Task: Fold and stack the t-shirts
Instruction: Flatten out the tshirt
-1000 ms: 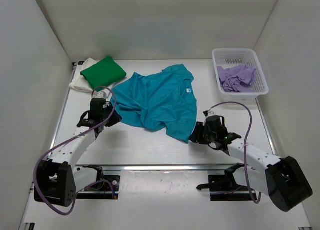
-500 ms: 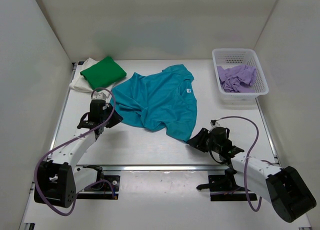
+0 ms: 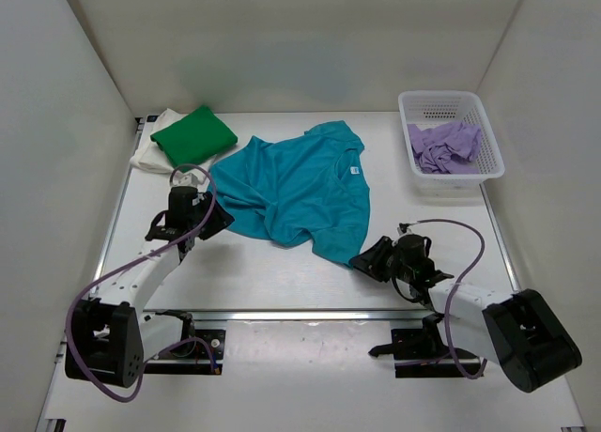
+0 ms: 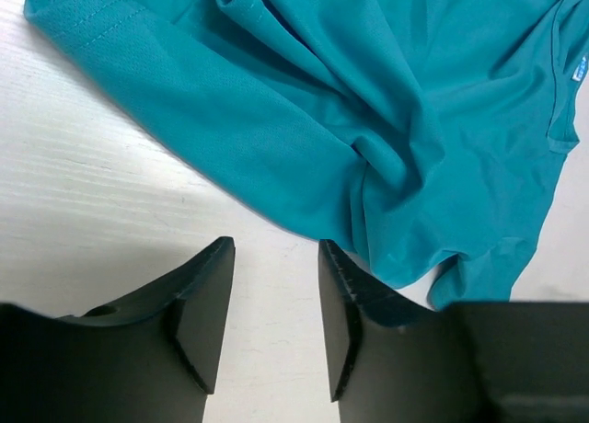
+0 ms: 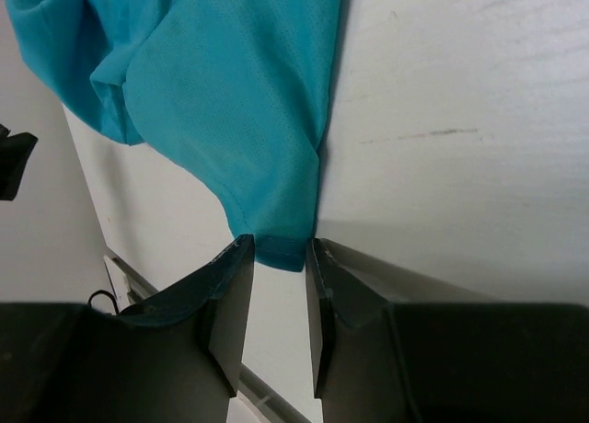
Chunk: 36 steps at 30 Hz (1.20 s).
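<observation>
Walls (image 3: 282,38) and table (image 3: 282,286) white, teal t-shirt (image 3: 300,192) crumpled

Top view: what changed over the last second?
The right gripper turned while staying almost in place. Its open fingers now straddle the near hem corner of the teal t-shirt, not clamped. The left gripper opened wider beside the shirt's left edge. Unchanged: the teal shirt's lie; the green t-shirt on the cream one; the lilac t-shirt in the basket.

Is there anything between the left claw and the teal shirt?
No, only a bare strip of table separates the left gripper from the teal shirt, seen in the left wrist view.
</observation>
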Motion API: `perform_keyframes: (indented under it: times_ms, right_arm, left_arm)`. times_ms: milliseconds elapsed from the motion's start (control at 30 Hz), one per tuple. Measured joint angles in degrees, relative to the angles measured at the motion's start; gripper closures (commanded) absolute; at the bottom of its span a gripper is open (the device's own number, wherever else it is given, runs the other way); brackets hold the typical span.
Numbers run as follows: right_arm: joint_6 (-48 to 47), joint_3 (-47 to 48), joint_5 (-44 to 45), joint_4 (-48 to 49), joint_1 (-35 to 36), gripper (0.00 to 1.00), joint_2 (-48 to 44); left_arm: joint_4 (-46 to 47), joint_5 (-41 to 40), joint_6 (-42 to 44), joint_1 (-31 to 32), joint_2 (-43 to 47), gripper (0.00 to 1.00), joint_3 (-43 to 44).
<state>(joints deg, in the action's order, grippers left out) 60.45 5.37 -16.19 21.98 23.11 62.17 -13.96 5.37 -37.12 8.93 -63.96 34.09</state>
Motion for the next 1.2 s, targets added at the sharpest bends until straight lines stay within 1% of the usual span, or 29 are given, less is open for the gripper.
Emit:
perform_keyframes:
  times_ms: [67,167,200,233,267,300,433,600,633,667,700,733,800,867,900,967,1100,1133,1200]
  right_arm:
    - [0.00,0.92,-0.24,0.83,0.02,0.75,1.90]
    - [0.17,1.51,-1.31,2.84,0.04,0.81,4.98]
    - [0.24,1.77,-1.70,3.50,0.04,0.88,6.08]
    - [0.26,1.90,-1.95,4.02,0.07,0.92,6.80]
    - [0.39,1.92,-2.03,4.28,0.04,0.98,7.41]
    - [0.37,1.92,-2.34,4.48,0.00,1.00,7.93]
    - [-0.50,2.14,-3.17,4.35,-1.16,1.00,8.52]
    - [-5.01,5.18,-2.95,-0.48,-2.84,1.00,5.88]
    - [-7.67,7.89,-2.89,-3.80,-3.32,0.81,2.75]
    - [-8.22,8.57,-3.02,-5.01,-3.32,0.69,1.64]
    - [-8.74,8.68,-3.04,-6.25,-3.26,0.64,0.20]
    - [-9.25,8.13,-3.15,-7.32,-3.19,0.62,-1.81]
    - [-9.42,6.14,-3.39,-8.63,-3.15,0.61,-5.38]
    - [-9.29,3.61,-3.58,-9.55,-3.19,0.67,-7.17]
    - [-9.18,2.69,-3.78,-9.99,-3.32,0.67,-7.02]
    - [-8.35,1.55,-4.79,-9.94,-3.28,0.71,-5.11]
    - [-7.58,3.56,-5.70,-7.45,-1.95,0.70,0.24]
    - [-7.30,4.15,-5.95,-6.32,-1.14,0.69,2.03]
    - [-6.25,4.55,-6.82,-3.74,-0.26,0.70,4.76]
  left_arm:
    - [0.90,0.11,-0.39,-0.52,-0.85,0.43,-0.20]
    - [2.34,0.22,-1.07,-1.42,-2.36,0.43,-1.20]
    - [2.47,0.20,-1.29,-1.66,-2.82,0.43,-1.62]
    - [2.45,0.17,-1.49,-1.70,-3.19,0.43,-1.86]
    - [2.45,0.20,-1.55,-1.70,-3.54,0.43,-1.92]
    - [2.56,0.20,-1.62,-1.70,-3.82,0.43,-2.01]
    - [2.89,0.20,-1.73,-1.81,-4.09,0.43,-2.27]
    - [2.82,-0.26,-1.46,-2.78,-4.09,0.34,-2.25]
    - [2.82,-1.03,-1.46,-3.39,-4.11,0.34,-2.23]
    - [2.89,-1.14,-1.49,-3.56,-4.20,0.34,-2.23]
    - [3.17,-1.16,-1.53,-3.63,-4.44,0.34,-2.23]
    - [3.58,-1.31,-1.66,-3.63,-4.96,0.34,-2.21]
    - [4.09,-1.36,-1.88,-3.43,-6.10,0.34,-2.21]
    - [4.24,-1.36,-1.99,-3.08,-6.82,0.34,-2.21]
    - [4.39,-1.36,-2.12,-2.95,-6.95,0.34,-2.21]
    - [4.81,-1.33,-2.19,-2.69,-6.91,0.34,-2.21]
    - [4.94,-1.27,-2.16,-2.71,-6.45,0.34,-2.21]
    - [4.98,-1.29,-2.14,-2.78,-6.12,0.35,-2.21]
    - [4.94,-1.25,-2.16,-2.84,-5.33,0.35,-2.21]
